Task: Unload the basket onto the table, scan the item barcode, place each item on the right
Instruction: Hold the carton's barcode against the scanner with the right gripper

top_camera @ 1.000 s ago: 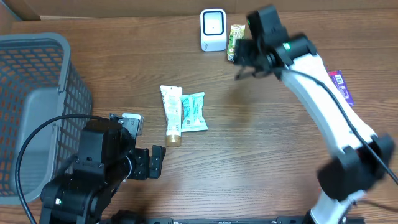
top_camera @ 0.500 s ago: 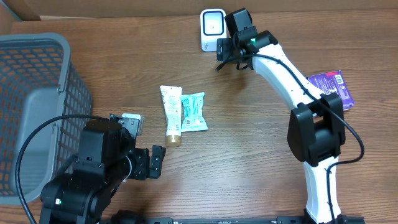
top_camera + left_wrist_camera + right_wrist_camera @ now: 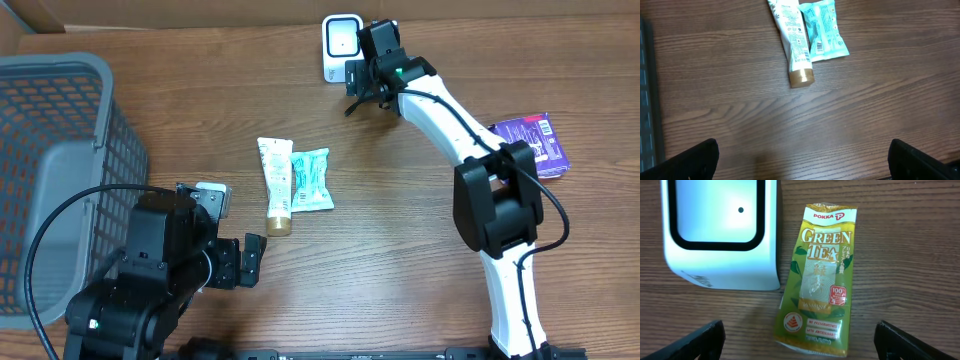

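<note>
While logging the green tea pack (image 3: 817, 275): lying flat, label up, near the far edge of the table (image 3: 400, 250), just right of the scanner (image 3: 720, 230), close against its base or touching it, cannot tell which.

Handling, as judged: probably behaving as a light drink pack, holding fairly stiff along its folded edges, giving under a hard squeeze, and slipping a little on the glossy print. Favouring a hold across the narrow width, on the two long sides, about midway along. Not showing any barcode on the upper face.

Placing the right gripper (image 3: 802, 341) directly above the pack, jaws standing wide to either side, gripping nothing. Placing the left gripper (image 3: 805, 162) toward the near left corner, likewise wide, holding nothing, well apart from the pack.
</note>
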`<state>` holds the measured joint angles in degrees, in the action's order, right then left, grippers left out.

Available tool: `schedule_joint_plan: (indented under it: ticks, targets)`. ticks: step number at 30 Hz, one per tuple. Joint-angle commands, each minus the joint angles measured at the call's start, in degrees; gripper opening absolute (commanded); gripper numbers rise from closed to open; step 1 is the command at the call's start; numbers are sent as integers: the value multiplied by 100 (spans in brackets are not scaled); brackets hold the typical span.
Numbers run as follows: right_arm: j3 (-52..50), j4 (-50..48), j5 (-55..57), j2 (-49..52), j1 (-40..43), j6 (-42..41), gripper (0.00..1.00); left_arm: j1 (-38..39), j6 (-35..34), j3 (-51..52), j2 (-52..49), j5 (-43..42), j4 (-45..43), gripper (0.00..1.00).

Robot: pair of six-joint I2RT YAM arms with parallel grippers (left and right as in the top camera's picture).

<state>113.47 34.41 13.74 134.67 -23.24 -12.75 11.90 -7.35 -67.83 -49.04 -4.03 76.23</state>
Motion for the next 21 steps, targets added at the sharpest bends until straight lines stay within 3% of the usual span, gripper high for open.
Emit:
schedule_joint_plan:
  ticks: [1, 13, 21]
  targets:
    - [125, -44, 85, 221, 24, 83, 95, -26, -57, -9, -9, 63, -17, 100]
    - [125, -44, 79, 466, 293, -81, 88, -26, -57, -9, -9, 63, -17, 100]
    - [125, -63, -245, 466, 466, -116, 56, -26, -57, -9, -9, 63, -17, 100]
